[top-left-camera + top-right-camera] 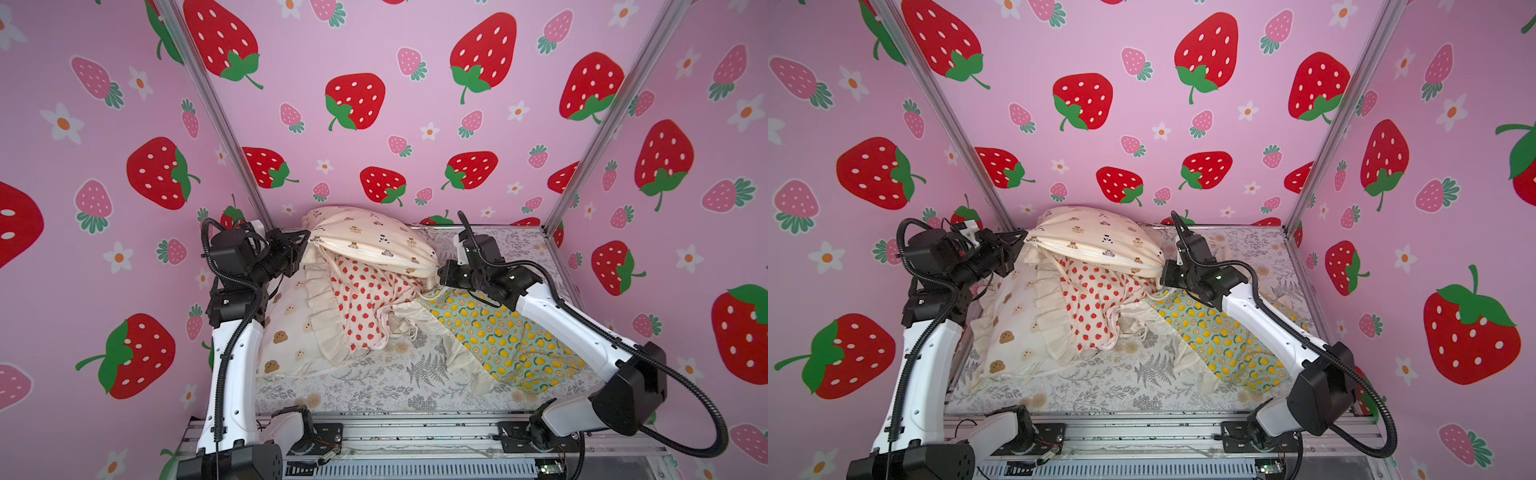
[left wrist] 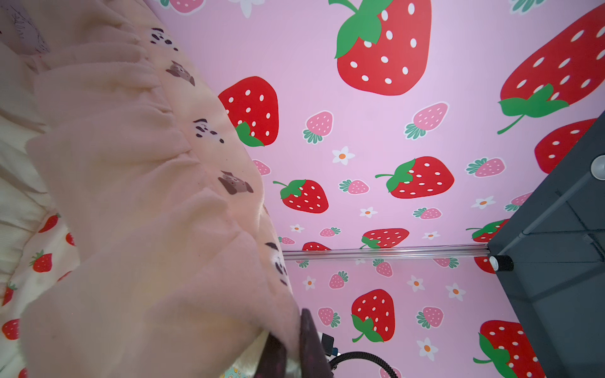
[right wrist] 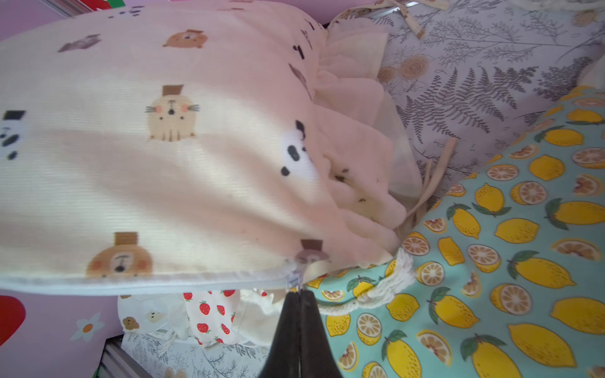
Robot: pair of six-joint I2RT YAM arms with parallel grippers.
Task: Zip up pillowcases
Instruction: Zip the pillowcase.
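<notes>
A cream pillowcase (image 1: 374, 239) (image 1: 1096, 237) printed with small animals hangs stretched between both grippers above the pile. My left gripper (image 1: 305, 245) (image 2: 291, 350) is shut on its ruffled left corner (image 2: 131, 196). My right gripper (image 1: 439, 272) (image 3: 298, 294) is shut at the right end of its white zipper band (image 3: 147, 281), pinching the zipper pull (image 3: 294, 278). Beneath lie the strawberry pillowcase (image 1: 361, 299), the lemon pillowcase (image 1: 498, 332) (image 3: 491, 261) under the right arm, and the white bear-face pillowcase (image 1: 286, 332) by the left arm.
A grey fern-print sheet (image 1: 415, 374) covers the table. Pink strawberry walls close in three sides, with metal posts (image 1: 582, 166) at the back corners. An aluminium rail (image 1: 415, 432) with both arm bases runs along the front edge.
</notes>
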